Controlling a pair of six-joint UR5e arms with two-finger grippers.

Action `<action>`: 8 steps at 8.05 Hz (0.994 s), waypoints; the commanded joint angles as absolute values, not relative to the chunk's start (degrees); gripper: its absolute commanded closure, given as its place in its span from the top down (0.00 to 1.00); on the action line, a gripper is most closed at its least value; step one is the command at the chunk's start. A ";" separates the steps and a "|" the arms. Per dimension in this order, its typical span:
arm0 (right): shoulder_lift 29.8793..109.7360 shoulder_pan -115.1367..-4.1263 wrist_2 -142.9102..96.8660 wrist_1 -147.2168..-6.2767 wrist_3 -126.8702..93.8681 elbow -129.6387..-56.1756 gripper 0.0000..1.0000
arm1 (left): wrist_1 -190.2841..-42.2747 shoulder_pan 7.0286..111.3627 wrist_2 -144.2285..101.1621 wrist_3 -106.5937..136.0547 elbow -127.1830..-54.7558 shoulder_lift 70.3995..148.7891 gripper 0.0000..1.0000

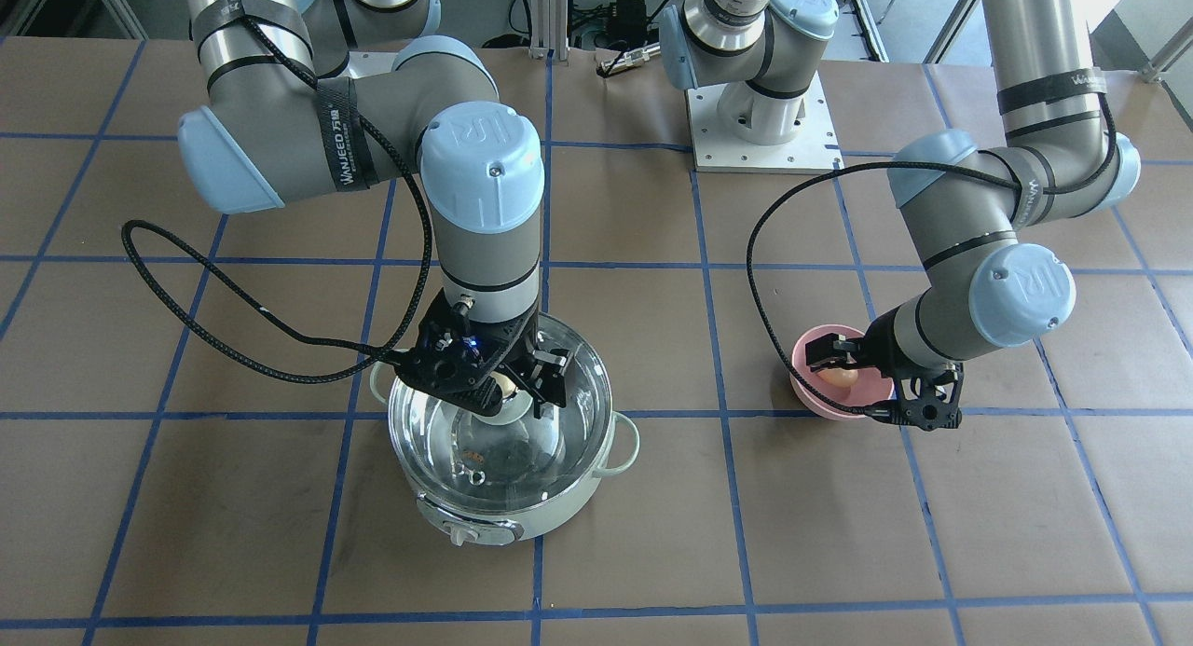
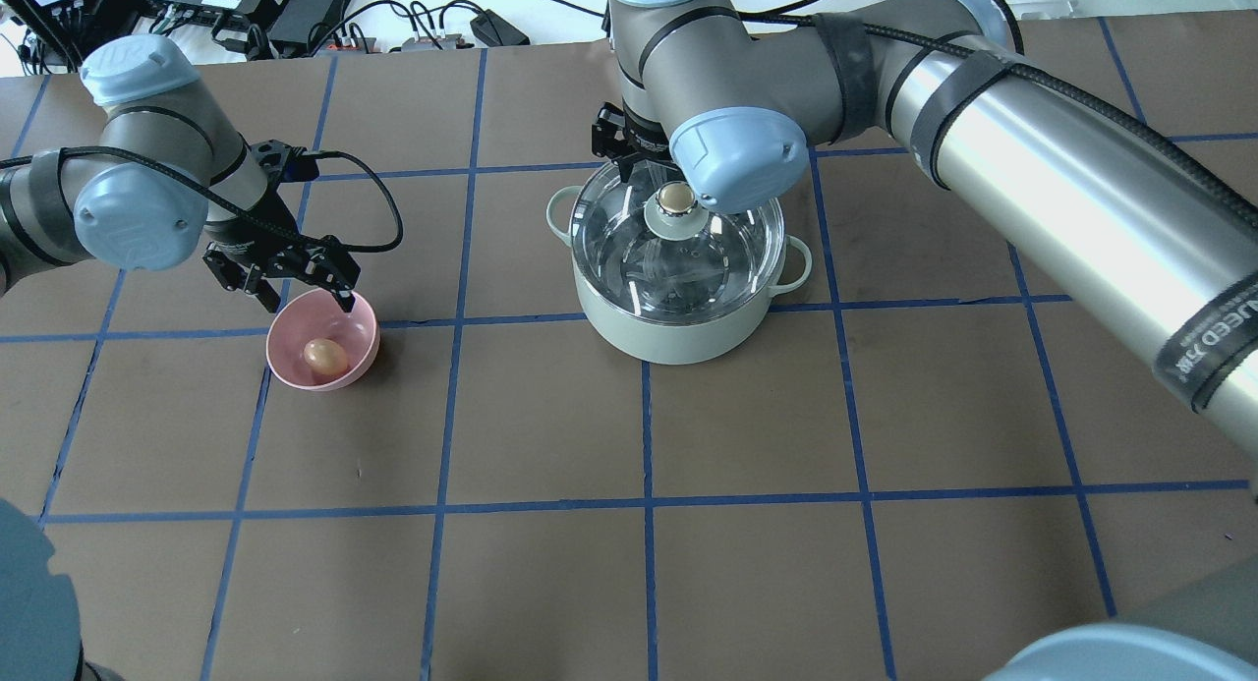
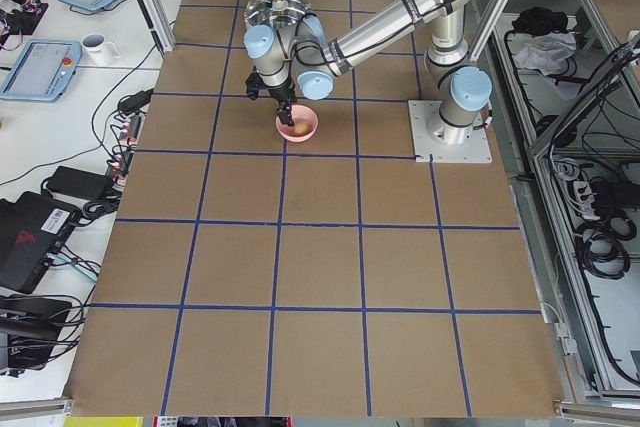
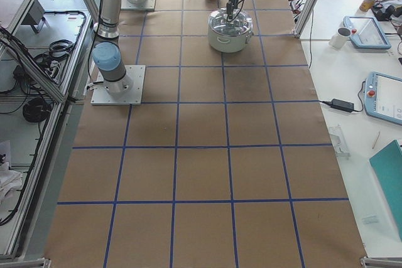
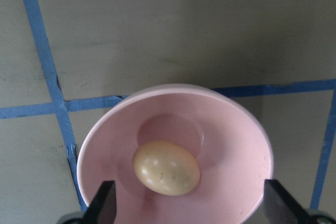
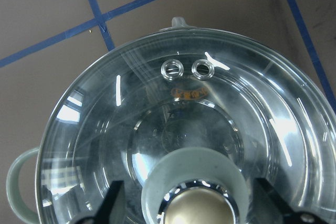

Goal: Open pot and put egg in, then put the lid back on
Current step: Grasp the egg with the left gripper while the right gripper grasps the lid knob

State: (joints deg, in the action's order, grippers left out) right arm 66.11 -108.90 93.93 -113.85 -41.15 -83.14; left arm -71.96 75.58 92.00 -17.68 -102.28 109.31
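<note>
On the brown, blue-gridded surface point(image 2: 786, 416) between cluttered benches point(image 4: 370, 73), the lid point(image 2: 629, 239) sits on the pot point(image 2: 668, 332), the right pincer point(image 1: 517, 394) wide astride its knob point(image 2: 674, 199), while the left pincer point(image 2: 300, 293) gapes above the egg point(image 2: 324, 357) in a pink bowl point(image 2: 285, 371).

- We see the left arm point(image 2: 128, 199) bent at the elbow, its wrist tilted downward.
- Left end effector point(image 2: 307, 294) is angled down, fingers spread wide, gripping nothing.
- We see the right arm point(image 2: 1032, 170) stretched out long, its wrist vertical.
- Right end effector point(image 6: 190, 205) points straight down, fingers parted, not clamped.
</note>
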 commanded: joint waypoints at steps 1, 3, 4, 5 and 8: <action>66.53 -108.46 94.04 -113.73 -39.47 -83.32 0.42 | -71.98 75.50 92.46 -16.97 -103.01 110.30 0.98; 66.88 -107.93 93.78 -113.38 -38.15 -83.15 0.09 | -72.07 75.50 92.46 -16.88 -103.36 111.53 0.98; 67.49 -106.97 93.26 -112.25 -37.97 -82.19 0.02 | -71.98 75.41 92.46 -16.88 -103.36 111.88 0.97; 68.89 -106.01 93.16 -109.89 -35.62 -80.79 0.00 | -71.90 75.41 92.46 -16.88 -103.27 112.49 0.97; 74.26 -98.73 90.88 -98.03 -22.39 -78.57 0.00 | -71.81 75.15 92.46 -16.96 -103.27 113.64 0.91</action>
